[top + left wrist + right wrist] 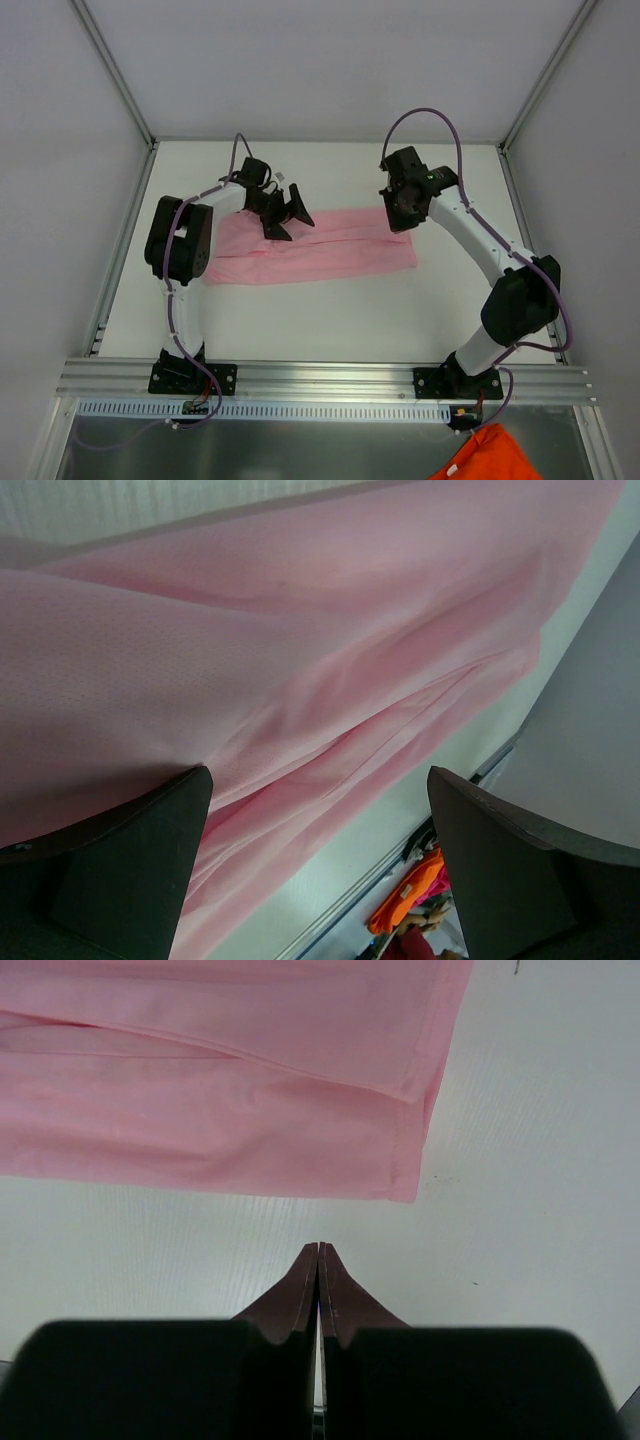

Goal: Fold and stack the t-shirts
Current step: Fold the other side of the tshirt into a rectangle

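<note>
One light pink t-shirt (320,250) lies on the white table (330,320), folded into a long strip that runs left to right. My left gripper (290,222) hovers over the strip's upper left part. Its jaws stand wide open, and in the left wrist view the pink t-shirt (250,640) lies below the left gripper (318,772) with nothing between the fingers (110,860). My right gripper (400,218) is at the strip's right end. The right wrist view has the right gripper (318,1248) shut and empty over bare table, just short of the t-shirt's (200,1090) hemmed edge.
An orange cloth (490,455) lies below the table's near edge, and the left wrist view catches that orange cloth (405,900) too. An aluminium rail (320,375) carries both arm bases. Frame posts stand at the table's far corners, with grey walls around.
</note>
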Action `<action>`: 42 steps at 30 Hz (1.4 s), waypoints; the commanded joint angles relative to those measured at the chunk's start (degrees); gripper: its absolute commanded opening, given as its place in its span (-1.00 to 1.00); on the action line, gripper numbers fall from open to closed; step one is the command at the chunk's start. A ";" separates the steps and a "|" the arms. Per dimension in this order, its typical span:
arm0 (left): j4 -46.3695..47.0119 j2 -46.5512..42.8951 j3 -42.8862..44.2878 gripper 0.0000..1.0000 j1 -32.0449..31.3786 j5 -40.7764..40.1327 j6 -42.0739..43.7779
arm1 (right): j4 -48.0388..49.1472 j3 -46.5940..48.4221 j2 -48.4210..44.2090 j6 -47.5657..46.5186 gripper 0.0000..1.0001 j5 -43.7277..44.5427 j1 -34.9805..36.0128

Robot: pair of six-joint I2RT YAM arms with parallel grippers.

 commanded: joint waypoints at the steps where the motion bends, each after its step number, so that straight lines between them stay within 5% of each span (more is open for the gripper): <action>1: 0.37 -2.34 -3.01 0.82 -0.47 1.62 0.51 | -1.38 4.76 -0.90 -0.22 -0.98 1.61 0.35; 12: -1.64 -5.16 -5.23 0.81 -0.47 -1.54 2.80 | -1.29 4.60 0.32 0.48 -0.98 -0.66 0.35; 25: -13.68 -2.08 22.34 0.84 -0.03 -5.06 4.38 | 8.90 -9.29 2.79 3.21 -0.98 -6.65 2.99; 31: -15.01 -10.07 14.83 0.78 -0.03 -12.33 2.97 | 10.04 -10.17 3.75 1.10 -0.98 -9.81 2.90; 38: -11.24 -21.23 -1.33 0.39 -0.20 -17.71 1.22 | 14.08 -7.73 10.15 -0.39 -0.98 -11.92 2.81; 42: -10.36 -24.84 -6.53 -0.27 -0.20 -18.86 0.43 | 12.60 -0.96 16.21 -1.01 -0.98 -10.35 2.81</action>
